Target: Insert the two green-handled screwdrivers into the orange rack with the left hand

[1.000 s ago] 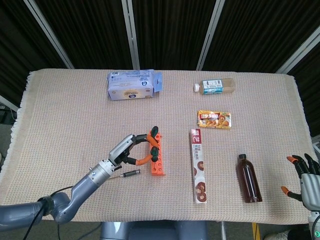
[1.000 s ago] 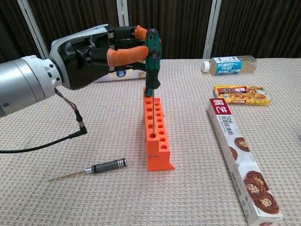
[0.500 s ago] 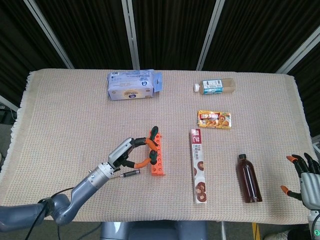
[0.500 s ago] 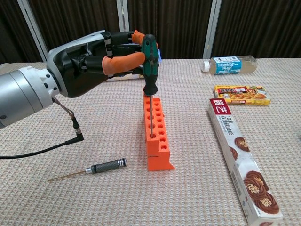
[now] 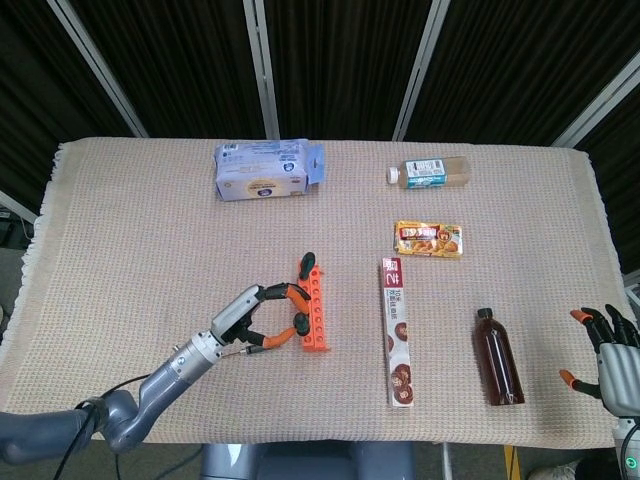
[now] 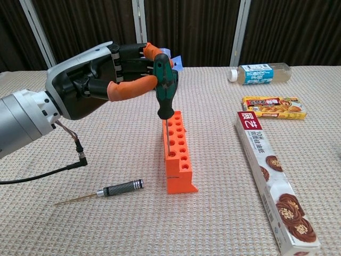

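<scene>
Head view: my left hand [image 5: 250, 322] beside orange rack [image 5: 315, 312], pinching green-handled screwdriver [image 5: 302, 270]. Right hand [image 5: 608, 357] at table edge, fingers spread, holding nothing.

Chest view: green-handled screwdriver [image 6: 164, 87] tilted, shaft tip in rack [image 6: 177, 154] hole. I judge it light, rigid, thin shaft; grip handle. Grey-handled screwdriver [image 6: 118, 189] lies loose.

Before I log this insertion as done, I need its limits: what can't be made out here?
- Screwdriver tip: chest view, whether it sits inside a rack hole; too thin.
- Second green-handled screwdriver: chest view, mostly hidden behind the held one.
- Left hand: head view, its grip is too small.
- Right hand: head view, cut by the edge.
</scene>
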Available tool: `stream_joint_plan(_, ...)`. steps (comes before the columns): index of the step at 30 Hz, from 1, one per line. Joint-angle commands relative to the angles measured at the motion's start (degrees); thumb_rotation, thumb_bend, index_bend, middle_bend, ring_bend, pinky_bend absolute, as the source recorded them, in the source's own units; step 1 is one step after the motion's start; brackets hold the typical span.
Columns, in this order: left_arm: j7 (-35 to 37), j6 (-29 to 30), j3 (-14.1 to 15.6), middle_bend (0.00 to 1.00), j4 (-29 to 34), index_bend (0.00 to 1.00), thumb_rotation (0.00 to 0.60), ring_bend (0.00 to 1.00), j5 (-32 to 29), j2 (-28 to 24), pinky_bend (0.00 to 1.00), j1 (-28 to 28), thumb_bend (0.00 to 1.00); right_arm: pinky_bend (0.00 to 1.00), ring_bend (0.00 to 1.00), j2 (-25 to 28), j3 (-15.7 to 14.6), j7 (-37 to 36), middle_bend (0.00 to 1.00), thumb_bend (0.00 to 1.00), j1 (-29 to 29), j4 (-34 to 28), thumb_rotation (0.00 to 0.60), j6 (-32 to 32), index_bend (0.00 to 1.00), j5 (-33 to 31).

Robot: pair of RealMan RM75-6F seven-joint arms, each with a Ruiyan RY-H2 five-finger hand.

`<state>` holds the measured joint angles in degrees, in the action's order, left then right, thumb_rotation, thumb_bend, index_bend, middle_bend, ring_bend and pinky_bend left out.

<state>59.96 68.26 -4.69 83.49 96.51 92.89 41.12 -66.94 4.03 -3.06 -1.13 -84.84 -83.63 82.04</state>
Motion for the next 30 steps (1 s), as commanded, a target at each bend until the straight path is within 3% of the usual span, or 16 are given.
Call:
stream_joint_plan(1, -1.2, 1.6, 0.6, 0.43, -1.3, 0.74, 0.600, 0.25, 0.7, 1.1, 0.26, -0.3, 0.50, 0.13, 0.02, 0.0, 0.0, 0.1, 0.15, 0.00, 0.0, 0.0, 0.600, 0.1, 0.20, -0.1)
stream_joint_plan(18, -1.1, 4.4, 2.9, 0.43, -6.5, 0.75, 0.600, 0.25, 0.1, 5.3, 0.25, -1.2, 0.50, 0.12, 0.02, 0.0, 0.2, 0.1, 0.15, 0.00, -0.6, 0.1, 0.600, 1.2, 0.20, -0.7)
stream_joint_plan(30, -3.7, 3.4, 3.2, 0.43, -9.5, 0.74, 0.600, 0.24, -1.2, 7.2, 0.25, -1.2, 0.50, 0.13, 0.02, -0.1, 0.2, 0.6, 0.15, 0.00, -0.7, -0.1, 0.600, 1.4, 0.20, -1.0)
